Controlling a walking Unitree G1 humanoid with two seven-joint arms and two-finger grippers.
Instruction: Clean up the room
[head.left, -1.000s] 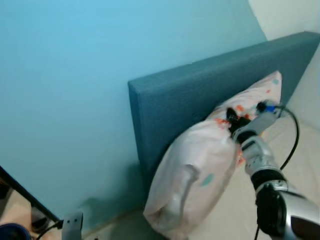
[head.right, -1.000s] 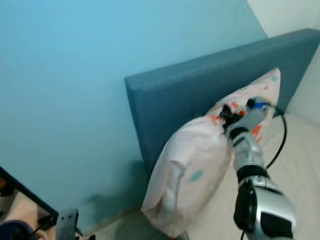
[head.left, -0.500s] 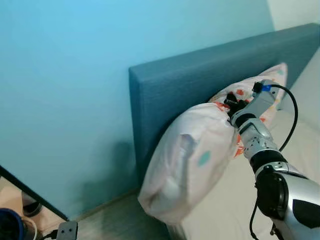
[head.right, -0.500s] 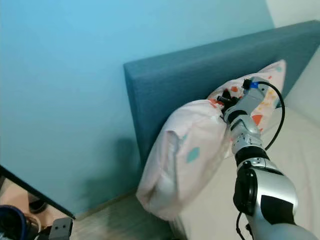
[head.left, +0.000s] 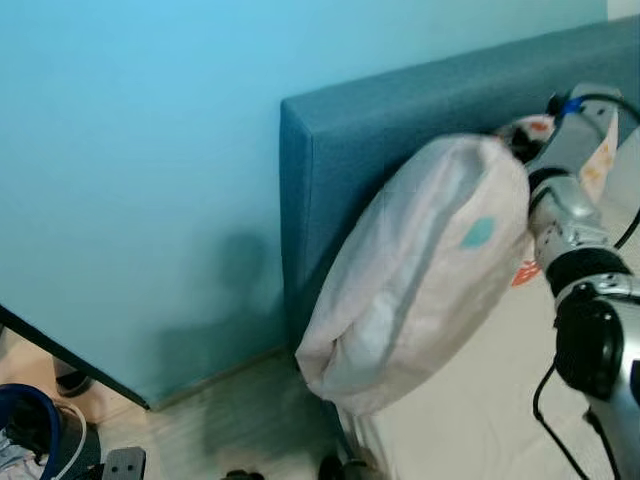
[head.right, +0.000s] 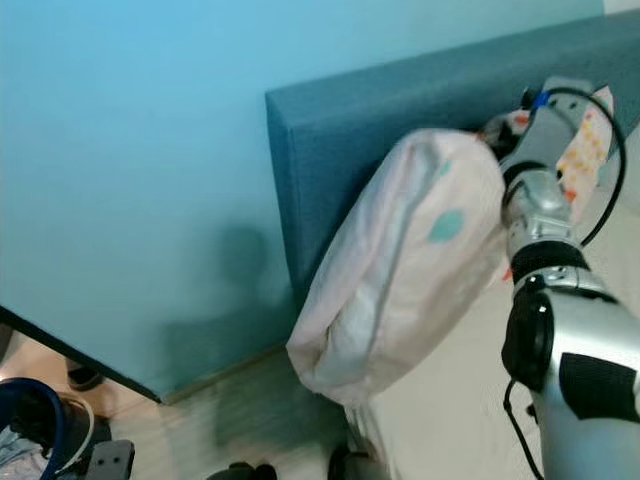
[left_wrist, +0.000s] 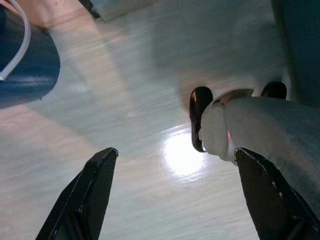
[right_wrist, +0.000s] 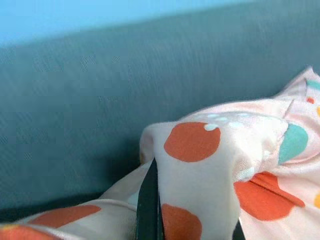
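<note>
Looking down through my head camera, I see my right arm reaching up and forward, my right gripper (head.left: 520, 145) buried in the top fold of a plump pillow (head.left: 430, 270). Its soft, pale pink cover, dotted with teal and orange shapes, bulges into a long rounded sack that leans against the blue-grey upholstered headboard (head.left: 400, 110), its lower end hanging over the corner of the cream mattress (head.left: 480, 420). Behind stands a smooth turquoise wall (head.left: 140, 150); pale wood-grain floor (head.left: 230, 420) runs below. At the bottom corner sits a dark blue round bin (head.right: 25, 425) with a white handle, holding some crumpled light stuff I cannot identify.

From my left wrist, the left gripper (left_wrist: 180, 195) hangs over the glossy floor with its two black fingers (left_wrist: 90, 190) spread wide and holding nothing; a grey leg and dark shoes stand just beside it.

From my right wrist, one thin black finger (right_wrist: 148, 205) presses into bunched, satiny pillow fabric with big orange dots, pinched tight, the woven headboard close behind.
</note>
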